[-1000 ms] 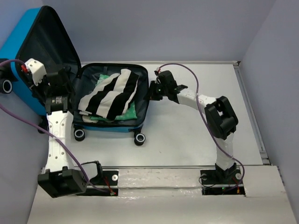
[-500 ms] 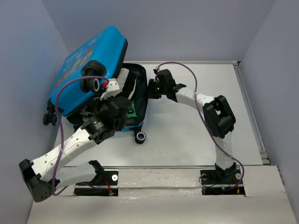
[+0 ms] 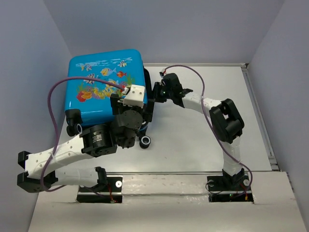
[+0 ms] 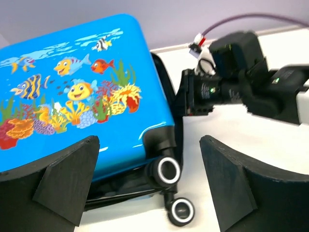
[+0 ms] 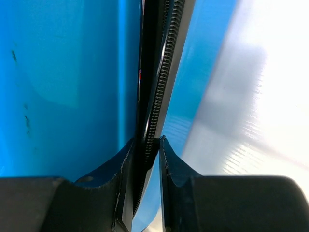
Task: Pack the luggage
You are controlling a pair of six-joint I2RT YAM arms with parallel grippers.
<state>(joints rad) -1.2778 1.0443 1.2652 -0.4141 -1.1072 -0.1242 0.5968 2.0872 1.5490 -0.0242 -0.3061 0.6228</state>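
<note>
The luggage point(image 3: 104, 82) lies flat at the back left of the table, its blue fish-print lid point(image 4: 72, 92) folded down over the base, so what is inside is hidden. A dark gap still shows along the wheel end, where two wheels point(image 4: 169, 170) stick out. My left gripper point(image 3: 129, 107) hovers above the case's near right corner, open and holding nothing point(image 4: 149, 145). My right gripper point(image 3: 157, 93) is at the case's right side, shut point(image 5: 147, 140) on the black zipper trim point(image 5: 161, 82) between the two blue shells.
One wheel point(image 3: 145, 141) pokes out onto the white table in front of the case. The right arm's elbow point(image 3: 229, 121) stands over the table's right half. Grey walls close in on the left and back, and a raised rim point(image 3: 260, 116) runs along the right.
My left arm swung the lid from upright at the left down over the base, then its jaws opened and let go. The striped clothes are now covered. The right gripper stayed put.
</note>
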